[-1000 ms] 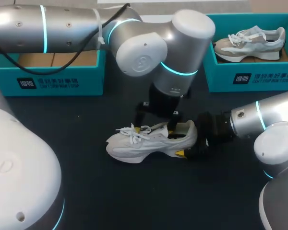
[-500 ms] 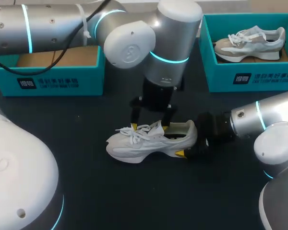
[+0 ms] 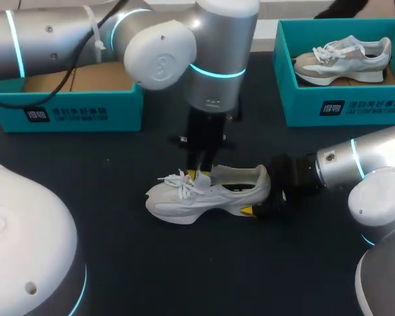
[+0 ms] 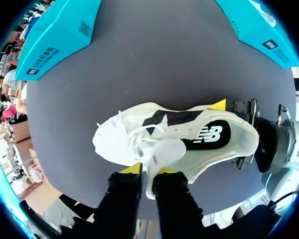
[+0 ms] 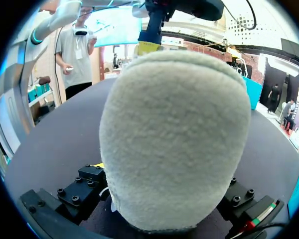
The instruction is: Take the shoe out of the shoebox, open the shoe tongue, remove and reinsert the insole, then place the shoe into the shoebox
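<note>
A white shoe lies on its sole mid-table, toe pointing left. My left gripper comes straight down onto its laces. In the left wrist view the yellow-tipped fingers stand close together with the white tongue pinched between them. The black insole shows inside the shoe's mouth. My right gripper holds the heel from the right, one finger on each side of it. The fuzzy heel fills the right wrist view between the fingers.
A teal shoebox with a bare cardboard floor stands at the back left. A second teal shoebox at the back right holds a grey and beige shoe. Dark tabletop lies in front of the white shoe.
My left gripper has risen a little, and its fingers have come together on the tongue. The right arm and the shoe have stayed put.
</note>
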Robot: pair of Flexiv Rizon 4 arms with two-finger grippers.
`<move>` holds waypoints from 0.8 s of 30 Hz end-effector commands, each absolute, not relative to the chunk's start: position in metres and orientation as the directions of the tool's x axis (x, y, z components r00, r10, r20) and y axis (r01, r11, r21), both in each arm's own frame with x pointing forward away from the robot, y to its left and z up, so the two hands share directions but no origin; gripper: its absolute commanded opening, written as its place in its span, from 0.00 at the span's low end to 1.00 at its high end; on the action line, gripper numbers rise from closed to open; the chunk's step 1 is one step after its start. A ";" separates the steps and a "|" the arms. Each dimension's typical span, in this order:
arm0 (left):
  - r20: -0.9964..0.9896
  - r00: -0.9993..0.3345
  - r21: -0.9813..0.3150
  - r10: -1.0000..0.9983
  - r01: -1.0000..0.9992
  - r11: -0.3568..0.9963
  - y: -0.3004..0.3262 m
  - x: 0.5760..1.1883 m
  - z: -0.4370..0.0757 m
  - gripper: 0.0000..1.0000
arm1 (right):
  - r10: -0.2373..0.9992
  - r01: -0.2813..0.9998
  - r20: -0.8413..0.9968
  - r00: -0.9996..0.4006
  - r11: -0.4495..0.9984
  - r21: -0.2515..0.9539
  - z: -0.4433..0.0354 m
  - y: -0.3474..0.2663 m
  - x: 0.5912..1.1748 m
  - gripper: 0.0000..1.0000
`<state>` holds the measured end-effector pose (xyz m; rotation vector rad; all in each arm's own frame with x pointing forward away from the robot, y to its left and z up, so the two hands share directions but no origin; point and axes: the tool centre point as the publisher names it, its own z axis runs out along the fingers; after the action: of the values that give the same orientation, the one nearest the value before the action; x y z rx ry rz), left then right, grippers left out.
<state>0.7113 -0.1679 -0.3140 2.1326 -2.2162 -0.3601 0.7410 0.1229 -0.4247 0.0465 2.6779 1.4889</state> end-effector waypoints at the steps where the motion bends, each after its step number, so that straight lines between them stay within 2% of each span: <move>1: -0.080 -0.056 0.209 -0.995 -0.977 0.038 -0.153 0.714 -0.307 0.00 | 0.065 -0.011 -0.054 -0.996 0.530 0.848 -0.426 0.124 0.742 0.00; 5: -0.047 -0.098 0.210 -0.994 -0.974 0.086 -0.140 0.714 -0.300 0.00 | 0.065 -0.011 -0.054 -0.996 0.530 0.848 -0.426 0.124 0.742 0.00; 10: -0.050 -0.094 0.222 -0.994 -0.972 0.081 -0.120 0.721 -0.305 0.00 | 0.065 -0.011 -0.054 -0.996 0.530 0.848 -0.426 0.124 0.742 0.00; 24: -0.167 0.031 0.216 -0.985 -0.974 -0.067 -0.092 0.728 -0.349 0.00 | 0.065 -0.011 -0.054 -0.996 0.530 0.848 -0.426 0.124 0.742 0.00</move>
<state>0.7256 -0.0935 -0.3378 2.2223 -2.1239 -0.4176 0.7412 0.1231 -0.4246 0.0462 2.6777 1.4892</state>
